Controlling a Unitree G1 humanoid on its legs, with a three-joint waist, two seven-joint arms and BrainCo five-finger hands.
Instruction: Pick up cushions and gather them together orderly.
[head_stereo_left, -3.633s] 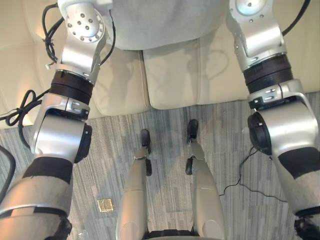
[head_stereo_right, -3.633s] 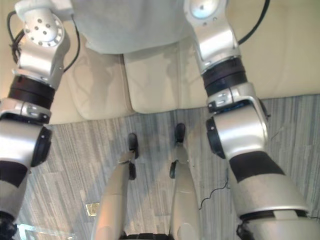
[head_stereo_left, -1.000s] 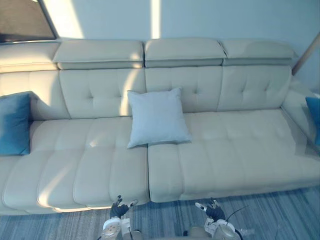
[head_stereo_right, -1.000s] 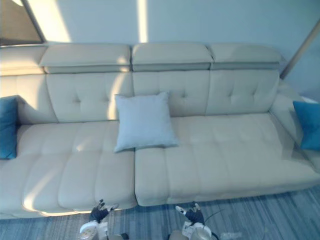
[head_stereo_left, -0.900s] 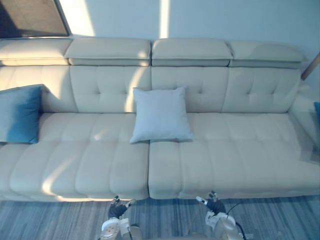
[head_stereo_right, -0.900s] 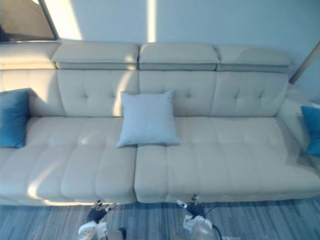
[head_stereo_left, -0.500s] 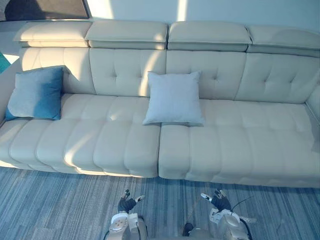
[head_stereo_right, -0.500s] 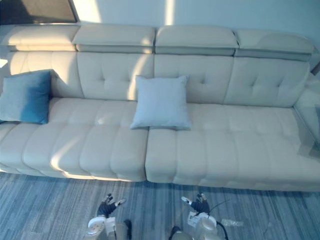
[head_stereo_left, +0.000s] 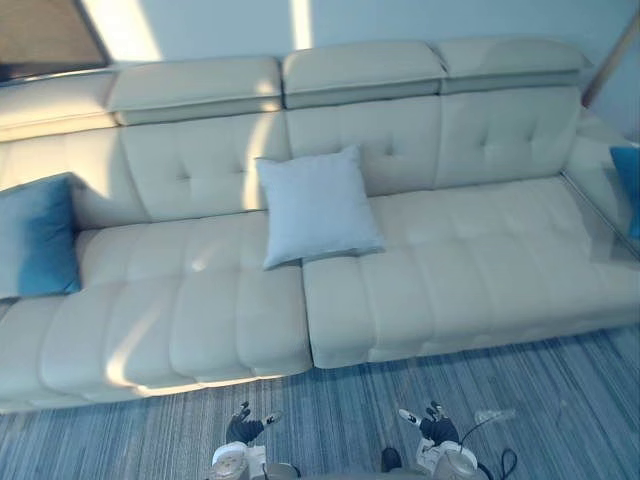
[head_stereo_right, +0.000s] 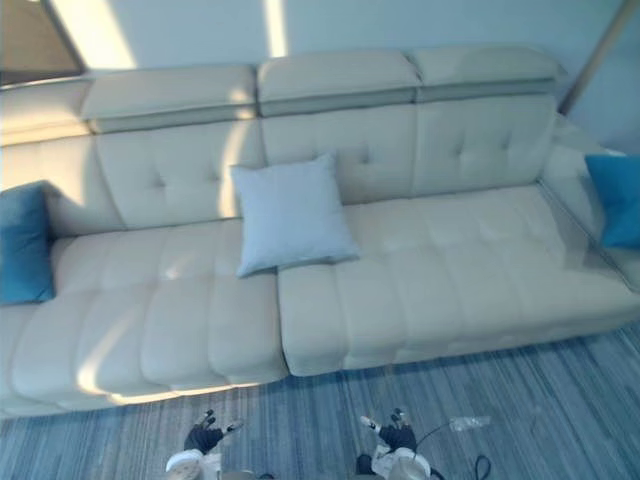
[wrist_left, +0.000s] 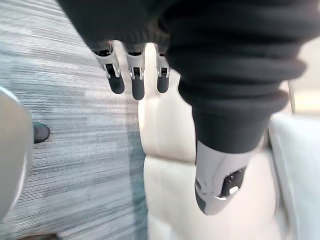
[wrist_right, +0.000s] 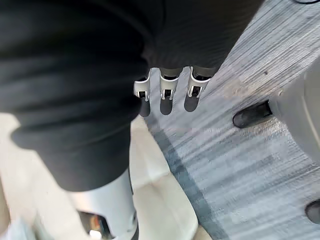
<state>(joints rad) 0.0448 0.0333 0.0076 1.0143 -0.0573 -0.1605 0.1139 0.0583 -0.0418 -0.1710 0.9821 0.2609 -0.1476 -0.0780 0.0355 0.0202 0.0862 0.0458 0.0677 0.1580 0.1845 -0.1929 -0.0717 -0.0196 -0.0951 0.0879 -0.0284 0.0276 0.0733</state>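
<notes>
A pale grey cushion (head_stereo_left: 316, 205) leans against the back of a long cream sofa (head_stereo_left: 460, 260), near its middle. One blue cushion (head_stereo_left: 36, 236) stands at the sofa's far left end, and another blue cushion (head_stereo_right: 616, 200) sits on the right end. My left hand (head_stereo_left: 243, 428) and right hand (head_stereo_left: 432, 424) hang low over the carpet in front of the sofa, well short of any cushion. In the wrist views the left hand's fingers (wrist_left: 134, 75) and the right hand's fingers (wrist_right: 167, 90) are straight and hold nothing.
Grey striped carpet (head_stereo_left: 560, 400) runs along the sofa's front. A small clear object (head_stereo_left: 493, 415) lies on the carpet to the right of my right hand. A dark frame (head_stereo_left: 40, 35) hangs on the wall at the upper left.
The camera has lifted from looking down at my raised arms to the whole sofa, then swung left and back right. Both arms have dropped low; the cushions have not moved.
</notes>
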